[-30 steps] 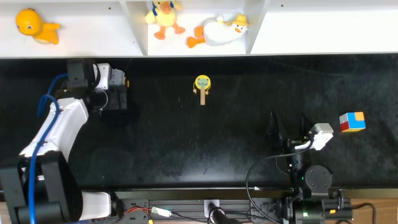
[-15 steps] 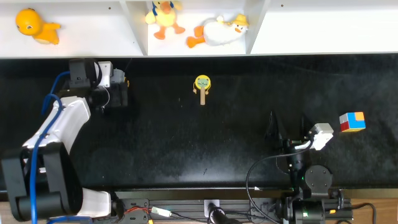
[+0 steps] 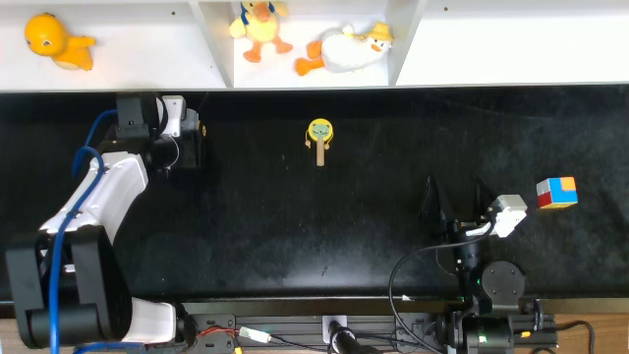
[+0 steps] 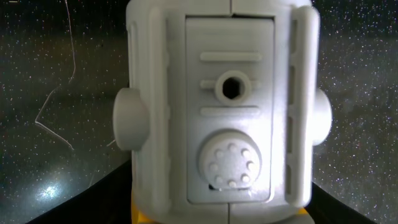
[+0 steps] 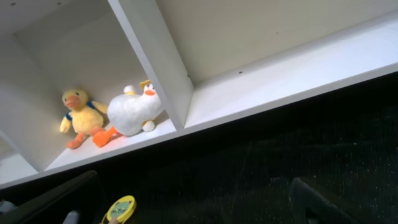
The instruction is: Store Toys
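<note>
The left gripper [image 3: 189, 146], at the bench's [image 3: 295, 231] far left by the shelf [image 3: 218, 49], clamps a white robot toy [image 4: 227, 106], while the right gripper [image 3: 455, 200] gapes wide and empty at near right, between the yellow paddle toy [image 3: 320, 136] and the colour cube [image 3: 556, 193].

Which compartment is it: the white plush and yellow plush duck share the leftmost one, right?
Wrong compartment. The white plush and yellow plush duck share the middle compartment, as the top view shows; the leftmost compartment holds an orange duck.

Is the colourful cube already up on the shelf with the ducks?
No, the colourful cube sits on the black table, outside the white shelf.
</note>
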